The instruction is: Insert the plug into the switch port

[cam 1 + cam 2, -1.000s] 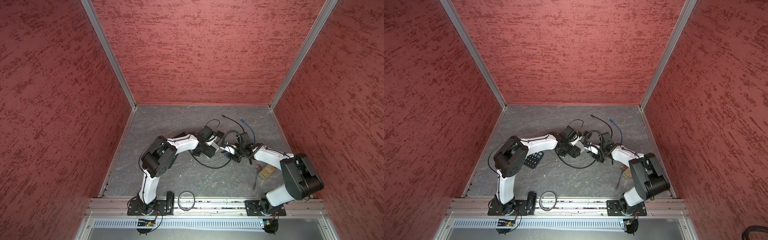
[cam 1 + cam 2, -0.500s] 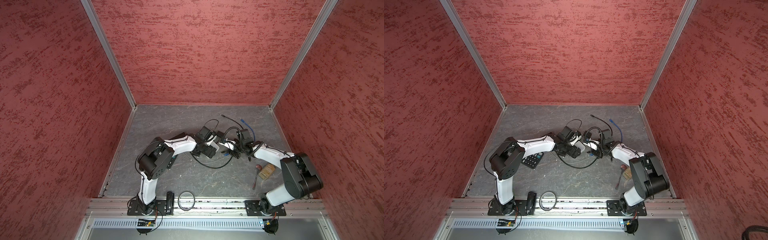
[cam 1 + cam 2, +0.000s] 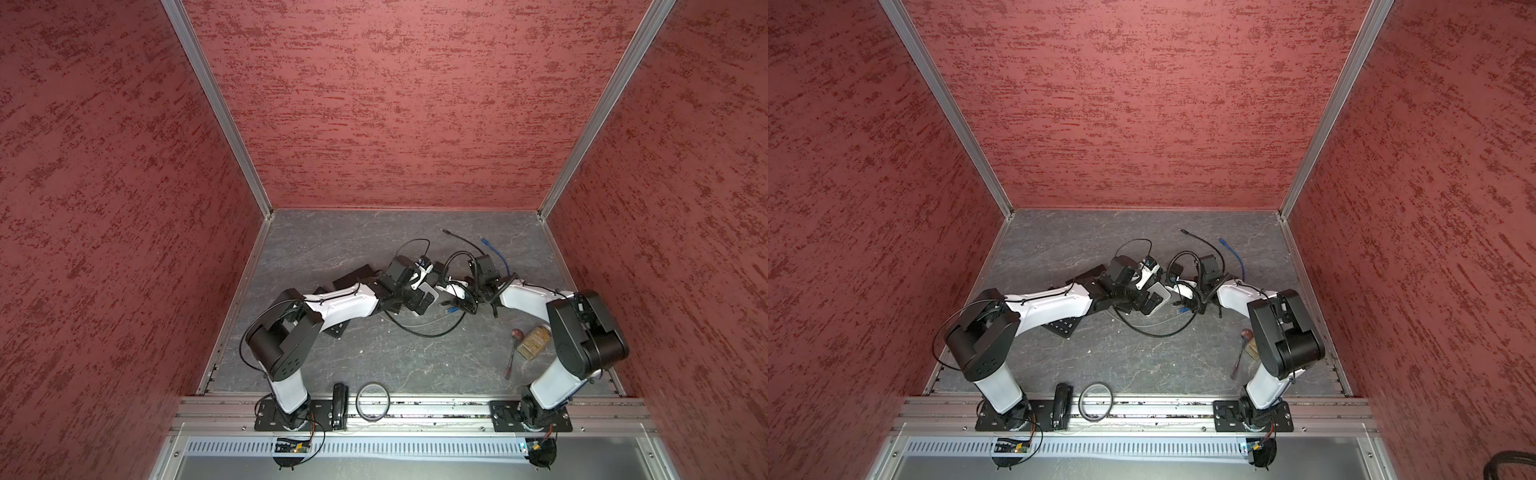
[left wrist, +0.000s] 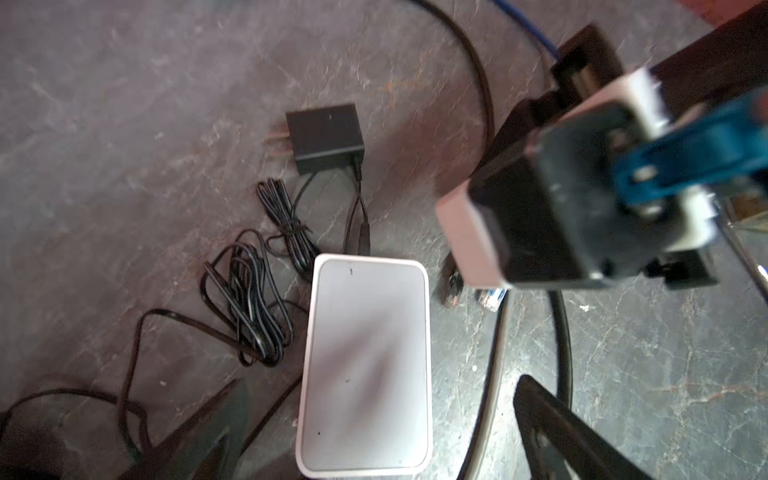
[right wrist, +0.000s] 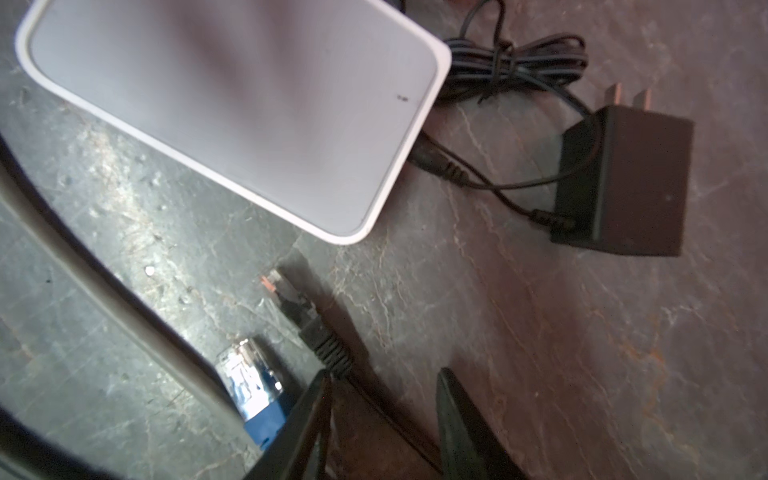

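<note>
Plug (image 5: pixel 291 303), clear-tipped with black ribbed boot, flat beside white switch (image 5: pixel 232 108); left pincer (image 4: pixel 380 380) wide apart, right pincer (image 5: pixel 384 372) half apart.

White switch (image 4: pixel 365 374), black adapter (image 4: pixel 326 137), mottled red walls (image 3: pixel 395 104)

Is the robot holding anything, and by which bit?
Nothing is held. The left gripper is open astride the white switch. The right gripper is open, with the black plug lying loose just ahead of it.

both top views crisp and evenly lit; red walls (image 3: pixel 395 104) bright at twelve o'clock, floor (image 3: pixel 374 353) dimmer, only soft shadows. wrist views smeared and soft; white box (image 4: pixel 365 353) carries a grey shadow, floor tinged red.
</note>
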Controlling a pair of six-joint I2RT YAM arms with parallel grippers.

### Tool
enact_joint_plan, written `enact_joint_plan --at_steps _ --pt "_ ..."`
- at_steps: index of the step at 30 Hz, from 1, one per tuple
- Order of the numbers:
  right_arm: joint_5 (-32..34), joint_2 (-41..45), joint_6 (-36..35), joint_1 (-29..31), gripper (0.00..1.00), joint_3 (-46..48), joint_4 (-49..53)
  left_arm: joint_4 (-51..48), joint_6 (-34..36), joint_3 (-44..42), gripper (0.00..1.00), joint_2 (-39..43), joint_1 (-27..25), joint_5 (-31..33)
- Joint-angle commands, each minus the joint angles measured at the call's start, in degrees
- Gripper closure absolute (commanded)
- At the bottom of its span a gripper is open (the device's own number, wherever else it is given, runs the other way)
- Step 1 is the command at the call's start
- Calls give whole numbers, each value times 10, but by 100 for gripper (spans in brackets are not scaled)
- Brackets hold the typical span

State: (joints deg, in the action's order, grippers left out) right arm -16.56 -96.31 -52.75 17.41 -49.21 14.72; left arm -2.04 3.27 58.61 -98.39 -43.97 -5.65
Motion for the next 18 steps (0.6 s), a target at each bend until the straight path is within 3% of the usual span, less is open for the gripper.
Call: enact_joint_plan --at_steps 1,6,12,18 --pt "-18 -16 -23 -3 59 -17 29 120 29 -45 0 23 -1 10" --pt "-19 -37 -35 -3 62 -29 48 244 53 -116 0 44 -2 2" --pt "-20 -50 -43 -4 81 -38 59 245 74 -111 0 38 -2 0" --pt "-20 -36 -46 -4 89 -41 58 323 126 -142 0 41 -5 -15"
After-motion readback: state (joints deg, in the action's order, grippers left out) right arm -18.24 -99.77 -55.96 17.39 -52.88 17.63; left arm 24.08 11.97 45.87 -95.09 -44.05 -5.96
